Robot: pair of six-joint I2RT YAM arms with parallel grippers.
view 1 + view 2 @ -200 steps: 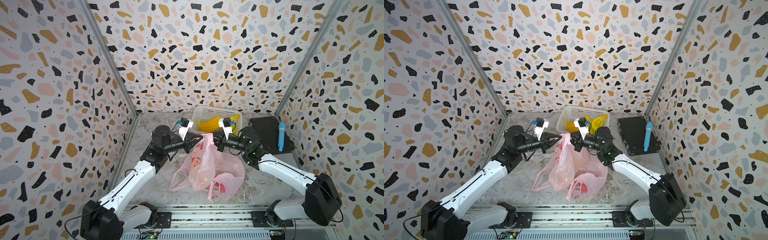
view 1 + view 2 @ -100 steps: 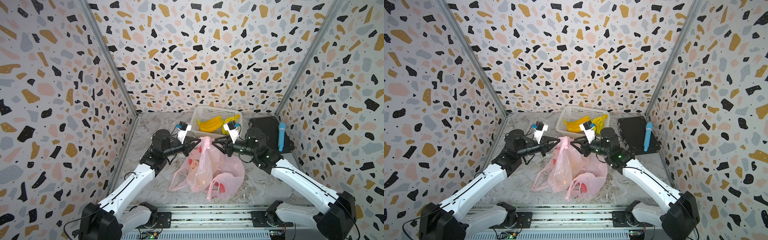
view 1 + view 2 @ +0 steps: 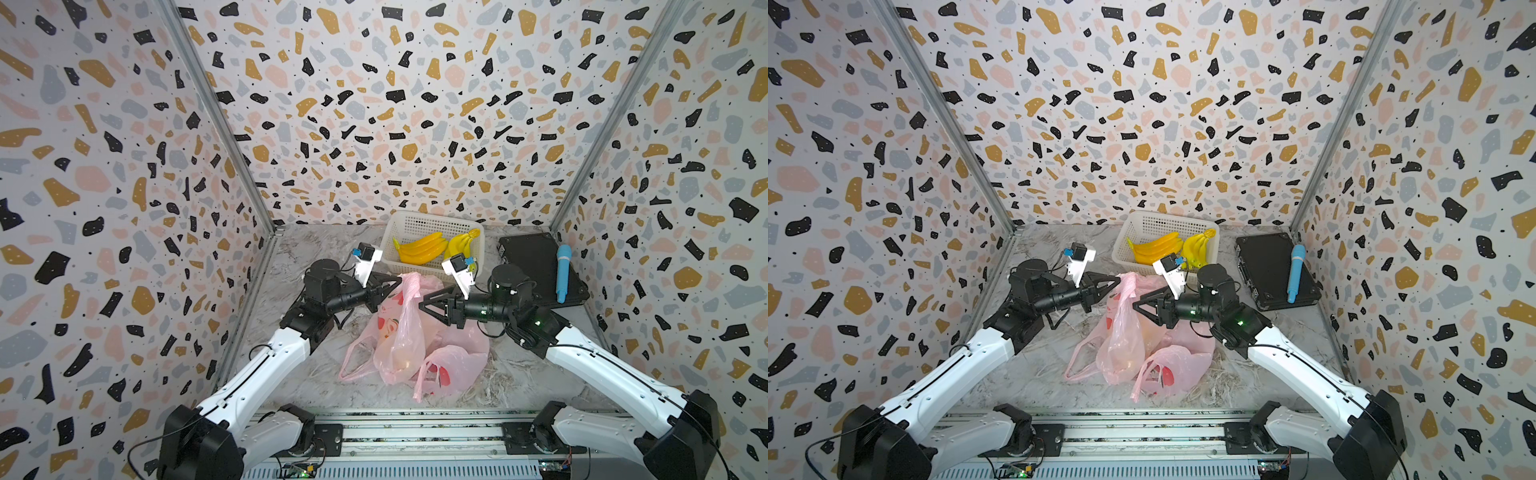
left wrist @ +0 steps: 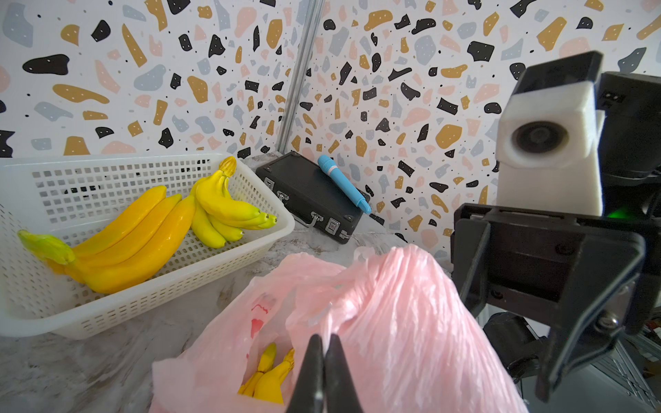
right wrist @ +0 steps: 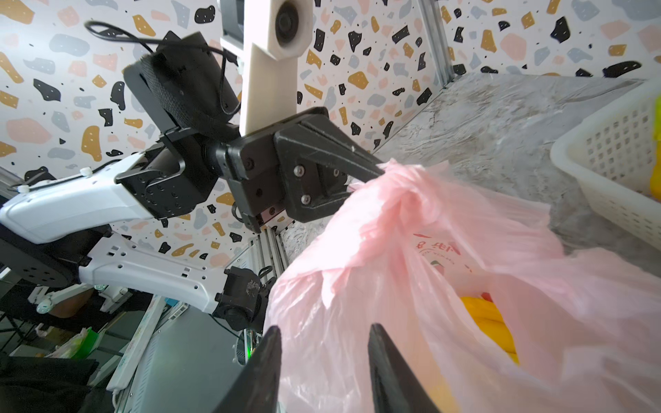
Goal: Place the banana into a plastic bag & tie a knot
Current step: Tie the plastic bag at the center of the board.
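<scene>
Grey marble tabletop (image 3: 299, 249) between terrazzo walls (image 3: 374, 104). At centre, thin pink plastic bag (image 3: 401, 336) with yellow banana bunch (image 4: 266, 379) inside. Left gripper (image 3: 397, 282) clenched on bag's gathered top; right gripper (image 3: 422, 306) spread, empty, just right of it. Advisable: close on film beside that grip, keep it taut, avoid squeezing fruit.

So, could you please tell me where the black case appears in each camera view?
Top view: black case at the table's back right corner, beside the basket.
Top view: black case at the same corner.
Left wrist: black case just beyond the basket, by the wall.
Right wrist: not in it.
Shared landmark: the basket, in all four.
</scene>
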